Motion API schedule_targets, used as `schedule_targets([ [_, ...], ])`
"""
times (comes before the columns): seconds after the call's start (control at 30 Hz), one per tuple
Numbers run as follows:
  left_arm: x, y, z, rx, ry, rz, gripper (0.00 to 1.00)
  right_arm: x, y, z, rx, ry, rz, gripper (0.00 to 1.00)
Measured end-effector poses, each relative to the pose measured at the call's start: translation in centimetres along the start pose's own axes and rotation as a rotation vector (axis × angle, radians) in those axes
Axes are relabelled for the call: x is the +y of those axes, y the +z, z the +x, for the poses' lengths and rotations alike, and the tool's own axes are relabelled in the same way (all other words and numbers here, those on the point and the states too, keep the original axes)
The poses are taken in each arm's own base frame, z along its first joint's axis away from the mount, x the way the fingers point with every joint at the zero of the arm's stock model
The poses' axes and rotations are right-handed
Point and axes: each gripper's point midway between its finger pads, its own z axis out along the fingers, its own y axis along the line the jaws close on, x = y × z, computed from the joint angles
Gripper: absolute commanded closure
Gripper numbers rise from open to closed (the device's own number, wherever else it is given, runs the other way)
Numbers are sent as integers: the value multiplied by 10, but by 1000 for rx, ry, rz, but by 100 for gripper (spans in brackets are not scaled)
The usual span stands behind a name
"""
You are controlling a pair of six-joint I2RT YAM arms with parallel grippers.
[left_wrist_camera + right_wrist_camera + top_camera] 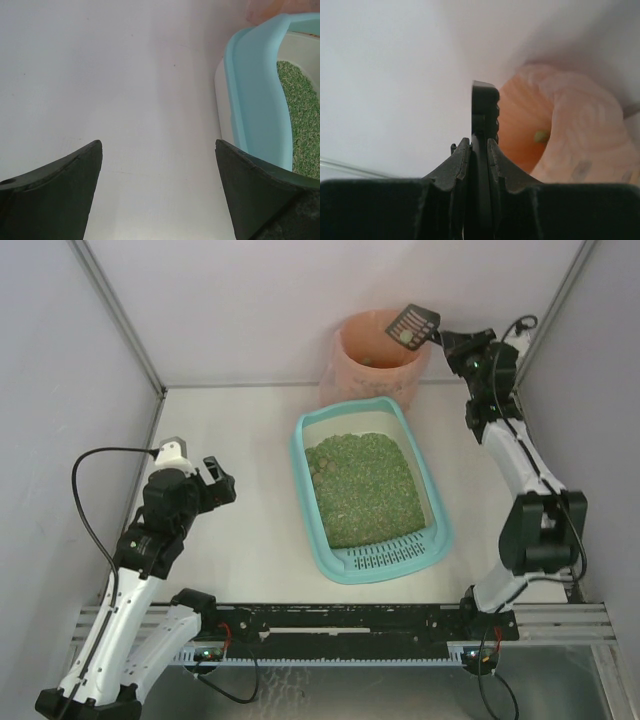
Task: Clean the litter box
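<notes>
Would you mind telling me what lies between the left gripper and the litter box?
Only bare white tabletop separates the left gripper from the litter box; the top external view shows it.

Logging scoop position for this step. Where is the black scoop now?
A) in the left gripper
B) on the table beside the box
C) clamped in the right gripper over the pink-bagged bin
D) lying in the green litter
C: the right gripper is shut on the scoop, whose head hangs over the bin.
</notes>
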Motion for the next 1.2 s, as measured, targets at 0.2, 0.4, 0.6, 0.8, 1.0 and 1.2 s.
schedule_targets([
  [0.2,-1,0,0,0,-1,5,3,13,72,7,-1,-299,-55,100],
  [0.4,-3,-1,1,6,-1,17,3,24,97,39,40,-621,-107,100],
  [0.6,-5,-1,2,11,-1,28,3,35,99,64,36,-997,-137,100],
  [0.8,-5,-1,2,13,-3,33,3,55,94,80,-23,-1352,-158,100],
  [1.0,-6,-1,2,14,-4,40,3,74,82,90,-81,-1537,-165,100],
  [1.2,-7,-1,2,14,-5,42,3,100,10,82,-119,-1512,-142,100],
])
